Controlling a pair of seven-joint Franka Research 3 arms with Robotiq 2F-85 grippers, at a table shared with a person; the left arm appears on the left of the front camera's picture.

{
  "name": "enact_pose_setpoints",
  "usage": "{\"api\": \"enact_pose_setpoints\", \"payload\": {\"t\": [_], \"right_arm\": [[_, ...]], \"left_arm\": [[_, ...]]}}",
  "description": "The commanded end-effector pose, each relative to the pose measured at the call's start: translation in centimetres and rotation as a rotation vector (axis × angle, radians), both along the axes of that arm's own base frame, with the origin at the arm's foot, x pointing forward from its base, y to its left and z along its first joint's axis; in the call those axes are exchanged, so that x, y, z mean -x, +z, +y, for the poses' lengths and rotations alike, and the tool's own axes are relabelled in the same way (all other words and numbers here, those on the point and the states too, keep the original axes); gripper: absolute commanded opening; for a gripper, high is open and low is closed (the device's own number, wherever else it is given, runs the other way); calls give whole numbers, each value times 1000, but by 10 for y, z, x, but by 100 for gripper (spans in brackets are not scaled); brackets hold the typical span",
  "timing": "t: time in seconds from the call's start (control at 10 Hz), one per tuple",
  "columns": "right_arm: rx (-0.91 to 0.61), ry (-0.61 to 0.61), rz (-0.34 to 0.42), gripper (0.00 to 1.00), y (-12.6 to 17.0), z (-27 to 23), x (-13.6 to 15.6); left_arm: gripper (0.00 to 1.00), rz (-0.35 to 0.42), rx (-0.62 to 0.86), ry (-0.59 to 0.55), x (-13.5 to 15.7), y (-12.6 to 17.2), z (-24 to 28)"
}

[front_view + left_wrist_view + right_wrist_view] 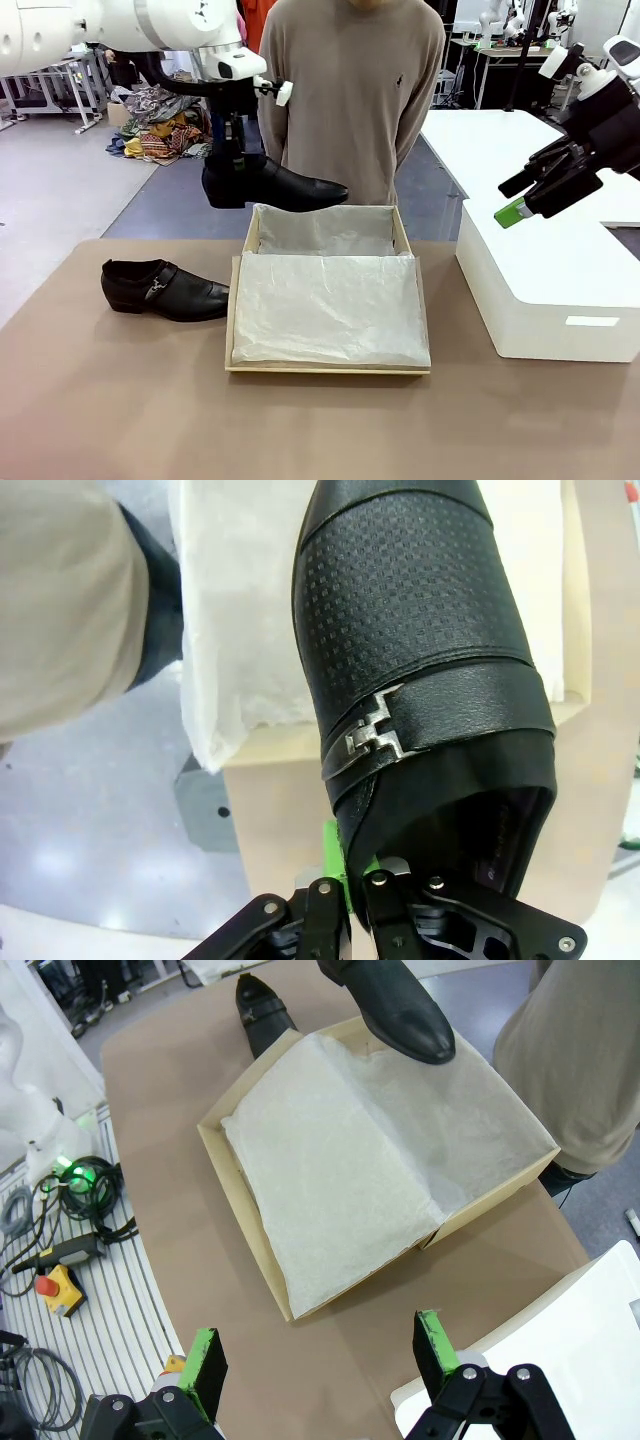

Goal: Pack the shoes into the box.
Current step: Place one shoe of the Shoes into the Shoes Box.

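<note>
Shoe [270,185] hangs in the air, gripped at its heel end by the clenched left jaws, its toe over the open, tissue-lined box [330,369]. The second shoe [165,290] lies on the surface [100,400] just left of the box. The right jaws are spread and hold nothing, above the white box [545,290].
</note>
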State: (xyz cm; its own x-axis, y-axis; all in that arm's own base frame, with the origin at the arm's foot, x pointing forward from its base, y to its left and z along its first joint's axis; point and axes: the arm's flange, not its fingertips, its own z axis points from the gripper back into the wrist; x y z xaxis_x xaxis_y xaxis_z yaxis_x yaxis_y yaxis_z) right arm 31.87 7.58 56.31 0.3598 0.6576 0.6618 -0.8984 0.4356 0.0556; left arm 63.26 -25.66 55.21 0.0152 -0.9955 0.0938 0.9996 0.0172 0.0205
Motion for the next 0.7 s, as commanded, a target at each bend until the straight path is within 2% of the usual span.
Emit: {"api": "enact_pose_setpoints", "payload": {"t": [0.0,0.2,0.5,0.6], "right_arm": [[-25,16,-6,100,1,2,-1],[-25,16,-6,100,1,2,-1],[-25,16,-6,100,1,2,-1],[-25,16,-6,100,1,2,-1]], "left_arm": [[0,4,29,25,-5,5,-33],[0,26,59,46,-12,-7,-59],[0,-26,34,22,-27,-35,-87],[0,-16,31,22,-31,-41,-90]]}}
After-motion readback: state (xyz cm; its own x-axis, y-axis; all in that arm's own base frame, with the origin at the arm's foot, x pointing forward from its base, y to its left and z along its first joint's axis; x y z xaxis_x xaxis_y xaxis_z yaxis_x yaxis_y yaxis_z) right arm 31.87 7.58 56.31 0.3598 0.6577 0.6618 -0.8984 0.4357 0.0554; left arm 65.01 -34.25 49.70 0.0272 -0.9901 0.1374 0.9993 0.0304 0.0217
